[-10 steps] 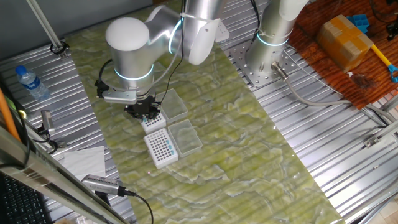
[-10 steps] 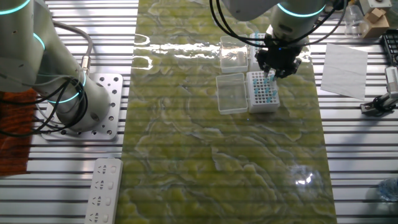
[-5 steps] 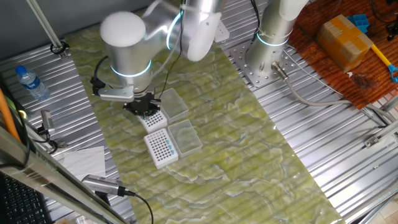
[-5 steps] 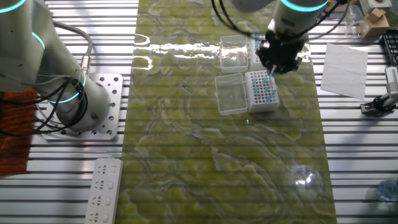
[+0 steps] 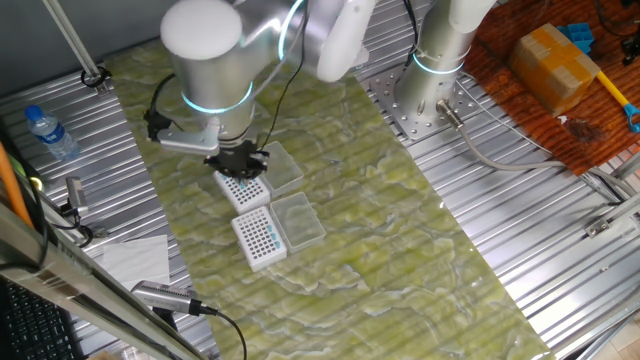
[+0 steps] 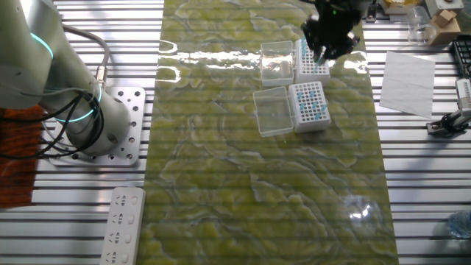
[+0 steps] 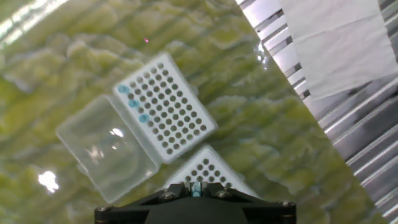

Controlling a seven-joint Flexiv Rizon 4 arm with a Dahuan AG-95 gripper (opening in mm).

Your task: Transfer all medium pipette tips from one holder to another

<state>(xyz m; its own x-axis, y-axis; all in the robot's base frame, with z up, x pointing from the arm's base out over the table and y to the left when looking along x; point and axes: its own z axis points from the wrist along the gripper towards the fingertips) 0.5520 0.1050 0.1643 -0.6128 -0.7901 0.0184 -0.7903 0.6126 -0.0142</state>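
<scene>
The gripper (image 7: 197,188) hung above the far tip holder (image 6: 312,59), its jaws clamped on one of the medium pipette tips (image 7: 197,186), which stood upright with its blue top between the fingers, while other blue-topped tips sat upright in the near holder (image 6: 310,105).

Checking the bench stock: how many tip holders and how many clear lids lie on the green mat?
tip holders: 2
clear lids: 2
Total: 4
</scene>
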